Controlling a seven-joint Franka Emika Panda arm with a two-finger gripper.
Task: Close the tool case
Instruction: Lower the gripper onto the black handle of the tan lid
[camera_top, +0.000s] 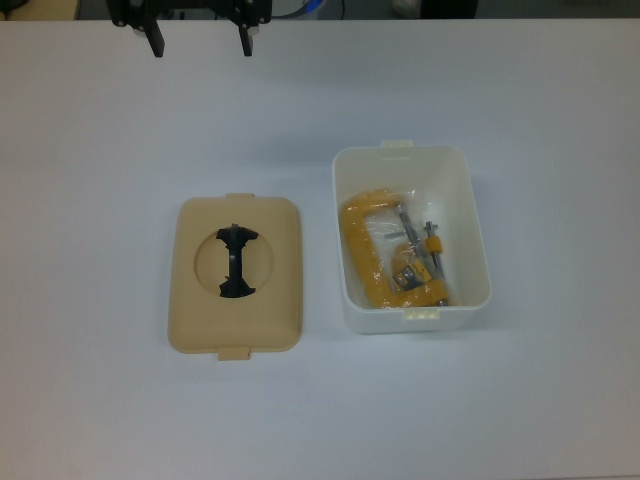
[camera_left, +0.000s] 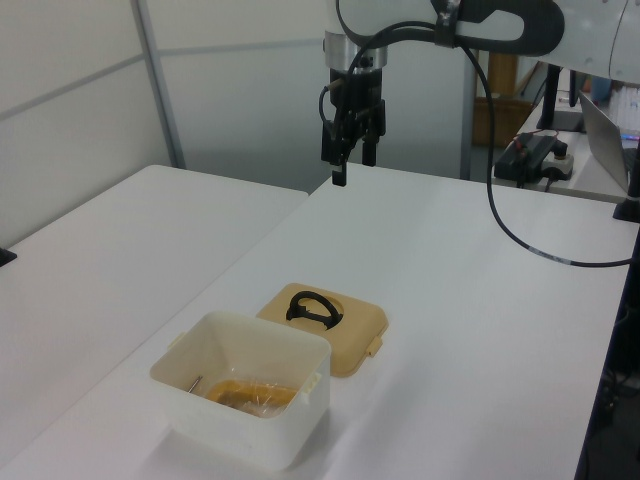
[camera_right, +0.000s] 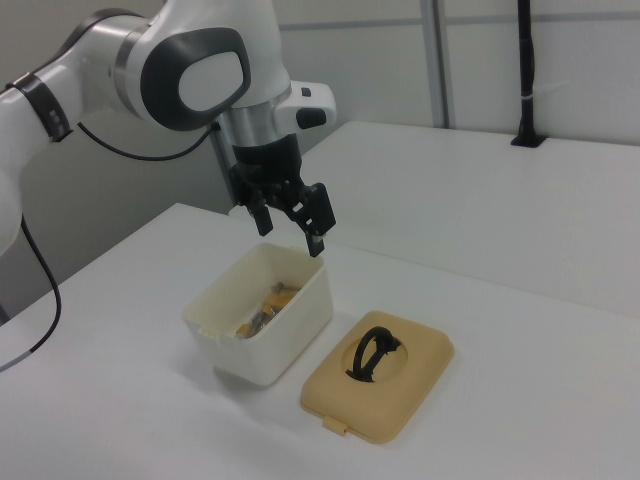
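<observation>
The tool case stands open on the white table (camera_top: 100, 120). Its tub (camera_top: 465, 200), a white rectangular plastic box with rounded corners and small tabs at two rims, sits toward the top view's right. Its lid (camera_top: 190, 300) lies flat on the table just beside it, on the top view's left, apart from the tub and top side up. The lid is tan, smooth and matte, with softly rounded edges, a round recess in the middle and a slim black handle (camera_top: 237, 262) bridging that recess. Small tabs stick out from two of its edges, matching those on the tub.

Inside the tub rests a yellow clamp (camera_top: 370, 250) with a metal screw, wrapped in clear, crinkled plastic; it lies low, below the rim, so it should not block the lid.

The gripper (camera_top: 200, 42) hangs in the air well away from both parts, at the top edge of the top view, empty, its two black fingers spread apart. Nothing has been picked up, so the task looks to be at its very start: the step in hand is the approach to the lid.

The next move likely calls for coming down over the recess, with the fingers straddling the thin handle. The lid must then be lifted level, carried over the tub and lowered with its tabs lined up with the tub's.
</observation>
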